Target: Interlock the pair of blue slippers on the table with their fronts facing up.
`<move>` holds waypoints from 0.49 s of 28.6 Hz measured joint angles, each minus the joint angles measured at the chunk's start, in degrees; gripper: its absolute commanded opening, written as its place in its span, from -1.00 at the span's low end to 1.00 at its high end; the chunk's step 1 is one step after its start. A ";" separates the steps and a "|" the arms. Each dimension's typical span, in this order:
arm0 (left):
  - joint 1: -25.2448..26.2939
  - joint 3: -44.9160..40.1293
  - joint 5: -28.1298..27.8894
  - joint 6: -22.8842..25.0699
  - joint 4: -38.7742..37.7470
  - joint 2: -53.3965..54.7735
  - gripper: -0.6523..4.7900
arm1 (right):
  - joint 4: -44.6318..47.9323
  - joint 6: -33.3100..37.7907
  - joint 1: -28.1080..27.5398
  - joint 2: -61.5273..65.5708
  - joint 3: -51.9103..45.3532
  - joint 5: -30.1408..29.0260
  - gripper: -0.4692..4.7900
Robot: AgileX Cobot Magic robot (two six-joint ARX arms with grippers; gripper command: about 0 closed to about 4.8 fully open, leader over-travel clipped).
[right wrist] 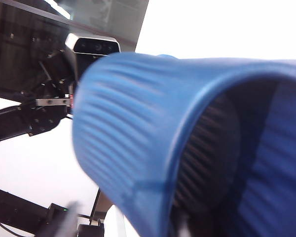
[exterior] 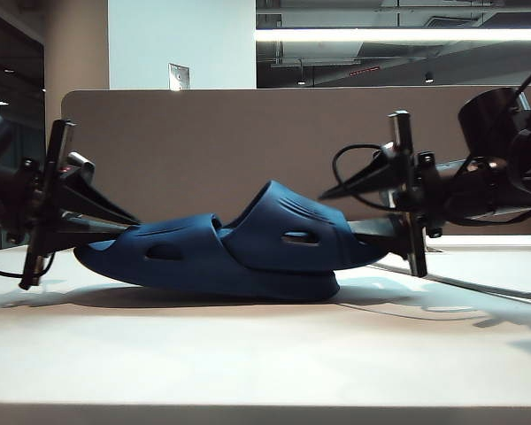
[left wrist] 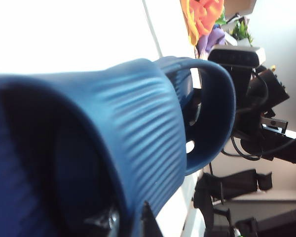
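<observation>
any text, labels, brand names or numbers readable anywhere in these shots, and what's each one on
No text can be read in any view.
Pair of blue slippers: only moulded ridges and oval holes, no brand or size mark visible.
Small plate on the wall above the partition: too small to read.
Red strip near the ceiling: too blurred to read.
Left gripper, right gripper and table: no markings visible.

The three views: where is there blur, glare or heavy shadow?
Exterior view: sharp; ceiling light strip glares, pair of blue slippers throws a soft shadow on the table. Left wrist view: slippers too near, soft focus, background overexposed white. Right wrist view: slippers smeared, white washout above.
</observation>
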 measured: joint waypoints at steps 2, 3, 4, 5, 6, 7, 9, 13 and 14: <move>0.66 0.00 -0.31 0.00 -0.22 0.00 -0.55 | -0.02 0.22 -1.42 0.00 0.00 -0.72 0.31; 0.96 0.00 -0.55 0.02 -0.46 0.00 -0.55 | -0.02 0.22 -1.92 0.00 0.00 -0.92 0.31; 1.03 0.00 -0.87 0.02 -0.74 0.00 -0.55 | 0.00 0.22 -2.38 0.00 0.00 -1.05 0.31; 1.05 0.00 -1.22 0.09 -0.87 0.00 -0.55 | 0.00 0.24 -2.80 0.00 0.02 -1.05 0.31; 1.05 0.00 -1.31 0.17 -0.94 0.00 -0.55 | 0.00 0.24 -3.23 0.00 0.02 -1.16 0.31; 1.11 0.00 -1.66 0.20 -1.01 0.00 -0.55 | 0.00 0.24 -3.61 0.00 0.02 -1.40 0.31; 1.18 0.00 -2.16 0.20 -1.03 0.00 -0.55 | 0.00 0.24 -4.00 0.00 0.02 -1.75 0.31; 1.70 0.00 -3.45 0.20 -1.07 0.00 -0.55 | 0.00 0.24 -5.05 0.00 0.02 -2.38 0.31; 1.75 0.00 -3.72 0.20 -1.07 0.00 -0.54 | 0.00 0.24 -5.31 0.00 0.02 -2.43 0.31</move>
